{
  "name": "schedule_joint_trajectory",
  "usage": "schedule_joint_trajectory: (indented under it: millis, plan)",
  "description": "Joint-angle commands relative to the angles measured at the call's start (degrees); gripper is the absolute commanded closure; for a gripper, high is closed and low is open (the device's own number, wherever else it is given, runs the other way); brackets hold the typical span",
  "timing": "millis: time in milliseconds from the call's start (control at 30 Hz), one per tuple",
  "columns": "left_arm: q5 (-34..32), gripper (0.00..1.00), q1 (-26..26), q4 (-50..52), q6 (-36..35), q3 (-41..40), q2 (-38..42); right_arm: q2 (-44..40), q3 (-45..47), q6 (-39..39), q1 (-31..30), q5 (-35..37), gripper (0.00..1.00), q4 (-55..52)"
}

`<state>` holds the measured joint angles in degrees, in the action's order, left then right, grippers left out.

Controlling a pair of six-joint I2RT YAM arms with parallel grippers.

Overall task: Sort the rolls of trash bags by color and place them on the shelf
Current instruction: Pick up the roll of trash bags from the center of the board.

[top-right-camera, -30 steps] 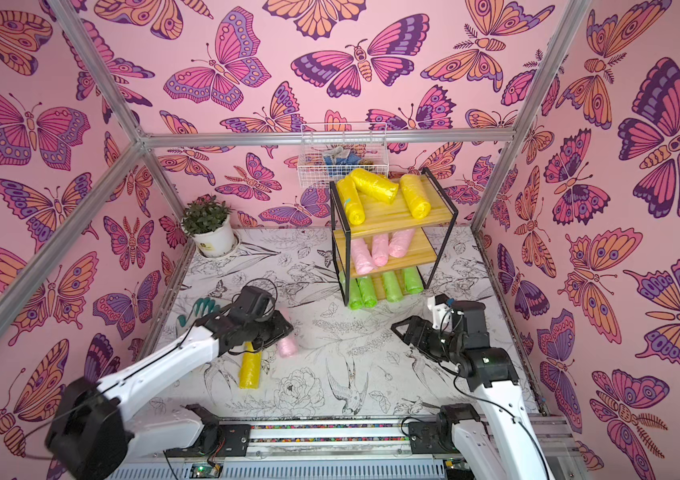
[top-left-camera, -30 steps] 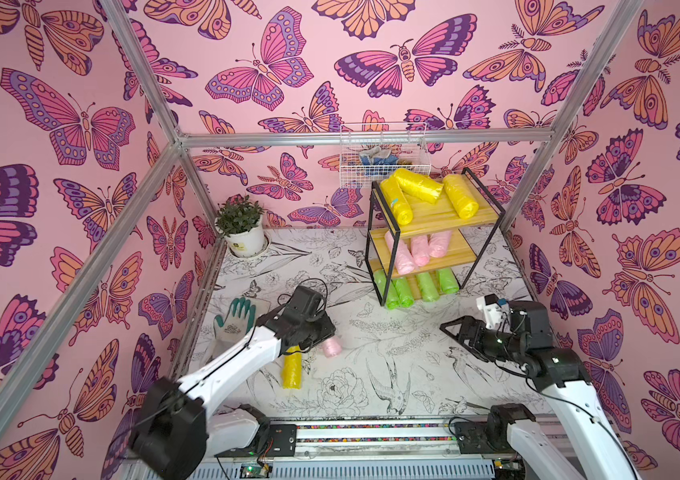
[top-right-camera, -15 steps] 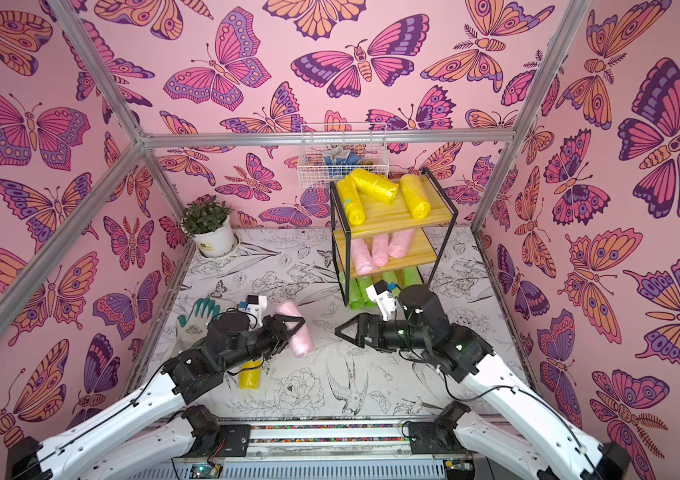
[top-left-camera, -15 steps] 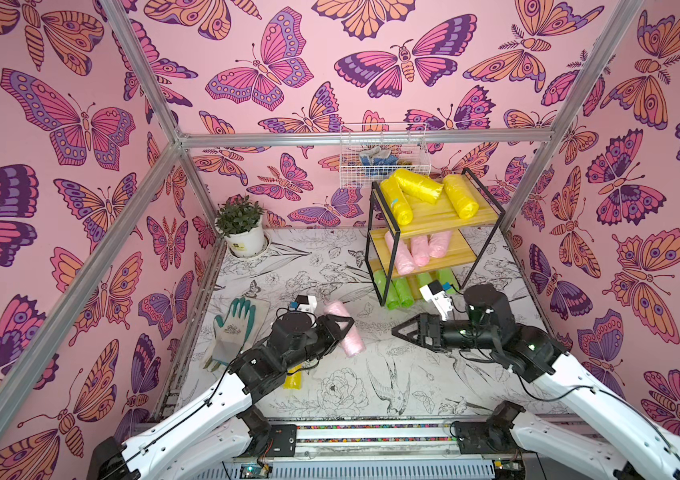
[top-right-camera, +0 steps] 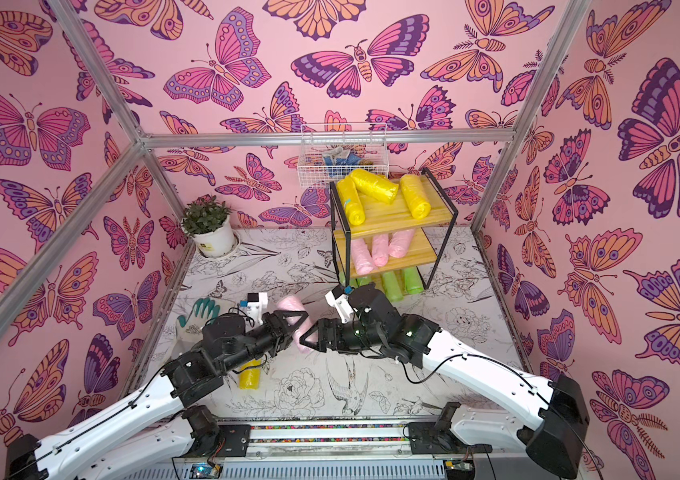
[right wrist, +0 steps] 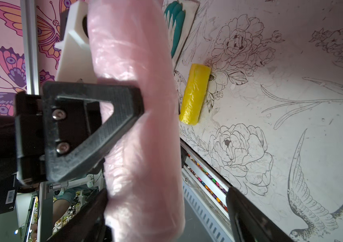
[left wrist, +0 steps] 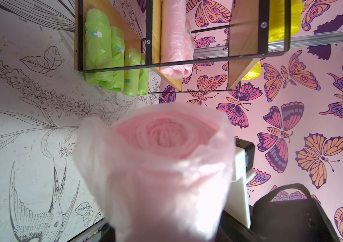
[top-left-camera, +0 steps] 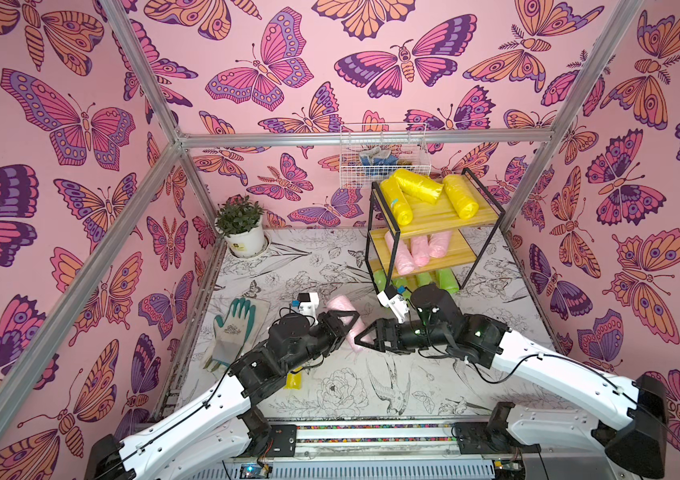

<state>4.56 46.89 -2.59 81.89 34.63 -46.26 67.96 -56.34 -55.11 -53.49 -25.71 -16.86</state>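
We see the left gripper [top-left-camera: 344, 327] clenched on a pink roll [top-left-camera: 341, 305], holding it clear of the table [top-left-camera: 330, 257] near the middle. The roll is tilted, one end above the jaws and the other below them. In the right wrist view its finger [right wrist: 95, 134] presses into the roll's side.

The right gripper [top-left-camera: 365, 338] faces the left one from the opposite side, jaws spread wide. In its wrist view the roll's lower part sits between the two fingers, close to one and with a clear gap to the other. So we call it released, around the roll but not gripping.

The shelf [top-left-camera: 433, 214] stands at the far right of the table. Three yellow rolls [top-left-camera: 419, 187] lie on the top tier and three pink rolls [top-left-camera: 417, 253] on the middle. The left wrist view shows four green rolls [left wrist: 111, 56] on the bottom tier.

One yellow roll [right wrist: 194, 94] lies on the table, partly under the left arm in both top views. A glove [top-left-camera: 232, 328] lies near it.
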Motion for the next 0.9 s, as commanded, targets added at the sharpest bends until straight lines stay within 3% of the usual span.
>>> schedule_joint_trajectory:
  millis: [0,100,333,367,400,433,500,533,667,867]
  plan:
    - [-0.7,1.0,0.2,-4.6,1.4,-1.4,0.7,1.3,-1.5,-1.1,-1.4,1.4,0.16,3.1]
    - [0.0,1.0,0.2,-6.1,2.0,-1.8,0.4,1.9,-1.2,-1.4,-1.9,1.9,0.24,4.2]
    - [0.6,1.0,0.2,-6.3,2.4,-2.0,0.3,1.2,-1.2,-1.0,-2.0,3.9,0.83,3.3]
    - [0.8,0.96,0.2,-6.3,2.4,-2.1,0.3,0.9,-1.4,-0.5,-2.0,4.6,0.91,2.5]
    - [1.0,0.8,0.2,-6.2,2.4,-2.2,0.3,0.5,-1.7,0.3,-1.9,5.6,1.0,1.0]
    - [1.3,0.6,0.2,-6.2,2.3,-2.2,0.2,0.0,-2.2,1.1,-2.0,7.0,1.0,-0.8]
    - [2.1,0.32,0.2,-6.1,1.9,-2.2,0.1,-1.2,-2.7,3.1,-2.0,9.7,1.0,-3.9]
    - [2.5,0.23,0.2,-5.8,1.7,-2.2,0.2,-2.0,-2.9,4.3,-2.0,11.6,1.0,-5.4]
    - [2.6,0.1,0.2,-1.1,-0.9,-1.1,1.4,-5.8,-4.3,9.5,-0.6,17.9,1.0,-13.7]
    - [0.8,0.09,0.3,21.4,-14.3,8.7,1.9,-12.2,-7.9,18.4,6.0,26.9,1.0,-27.1]
